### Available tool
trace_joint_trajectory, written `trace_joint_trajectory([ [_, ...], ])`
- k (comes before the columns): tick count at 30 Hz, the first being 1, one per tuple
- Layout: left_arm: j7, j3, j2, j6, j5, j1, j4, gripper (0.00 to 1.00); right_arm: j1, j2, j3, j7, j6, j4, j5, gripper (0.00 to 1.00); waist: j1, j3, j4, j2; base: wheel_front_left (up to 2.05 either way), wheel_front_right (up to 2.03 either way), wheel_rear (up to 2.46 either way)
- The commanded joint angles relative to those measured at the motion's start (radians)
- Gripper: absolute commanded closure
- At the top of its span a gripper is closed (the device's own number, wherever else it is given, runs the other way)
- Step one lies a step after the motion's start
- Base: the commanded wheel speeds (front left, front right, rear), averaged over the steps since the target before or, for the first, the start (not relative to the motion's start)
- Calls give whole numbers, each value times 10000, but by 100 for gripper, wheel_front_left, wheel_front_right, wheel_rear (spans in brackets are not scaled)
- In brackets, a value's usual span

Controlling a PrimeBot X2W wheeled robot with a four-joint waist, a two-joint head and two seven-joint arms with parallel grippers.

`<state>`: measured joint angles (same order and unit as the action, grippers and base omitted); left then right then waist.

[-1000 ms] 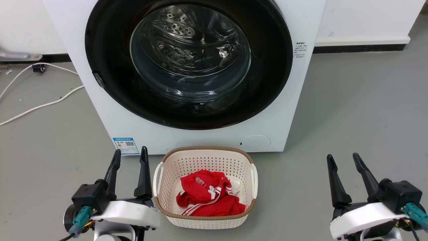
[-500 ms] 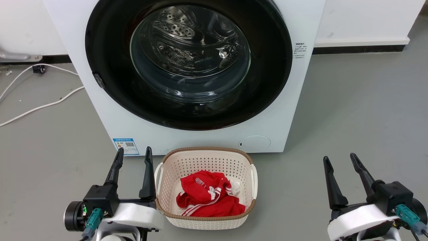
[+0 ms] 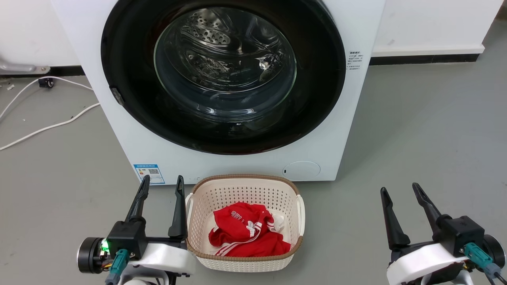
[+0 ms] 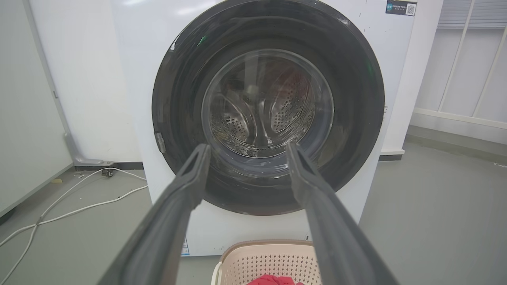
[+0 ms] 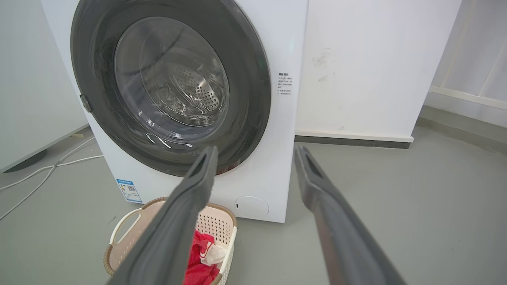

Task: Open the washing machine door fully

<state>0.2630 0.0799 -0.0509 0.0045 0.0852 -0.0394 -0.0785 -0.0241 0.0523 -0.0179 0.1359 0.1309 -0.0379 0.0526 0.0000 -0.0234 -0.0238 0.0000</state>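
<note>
The washing machine door (image 3: 223, 75) is a big round glossy black ring with a bulging clear glass centre, lying shut flat against the white machine (image 3: 344, 130); it also fills the left wrist view (image 4: 267, 109) and the right wrist view (image 5: 170, 85). A small latch tab (image 3: 117, 95) sits on its left rim. My left gripper (image 3: 162, 184) is open and empty at the lower left, well short of the door. At the lower right my right gripper (image 3: 399, 190) is likewise open, holding nothing.
A cream perforated basket (image 3: 243, 186) with red clothing (image 3: 247, 231) stands on the grey floor right before the machine, beside my left gripper. White cables (image 3: 47, 126) trail across the floor at left. A small round white cover (image 3: 302, 169) sits low on the machine.
My left gripper has shifted a little to the right, toward the basket, and its wrist has turned. The right gripper has eased slightly left and down. The door has not moved.
</note>
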Motion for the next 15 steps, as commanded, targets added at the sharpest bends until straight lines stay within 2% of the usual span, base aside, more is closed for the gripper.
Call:
trace_joint_trajectory([
  [1,25,-11,13,37,49,108,-32,0,-44,-38,-5,12,-3,-46,88,0,0,6,4,0,0,0,0],
  [11,25,2,13,64,111,129,-112,0,27,-37,10,16,-3,-149,227,0,0,25,19,0,0,0,0],
  [13,25,-4,13,64,110,136,-118,0,30,-37,-8,-22,-3,-171,275,72,0,21,18,0,0,0,0],
  [14,25,-4,13,64,110,136,-118,0,30,-37,-8,-22,-3,-171,275,72,0,21,18,0,0,0,0],
  [15,25,-8,13,66,106,141,-118,0,30,-37,-21,-36,-3,-186,320,100,0,16,16,0,0,0,0],
])
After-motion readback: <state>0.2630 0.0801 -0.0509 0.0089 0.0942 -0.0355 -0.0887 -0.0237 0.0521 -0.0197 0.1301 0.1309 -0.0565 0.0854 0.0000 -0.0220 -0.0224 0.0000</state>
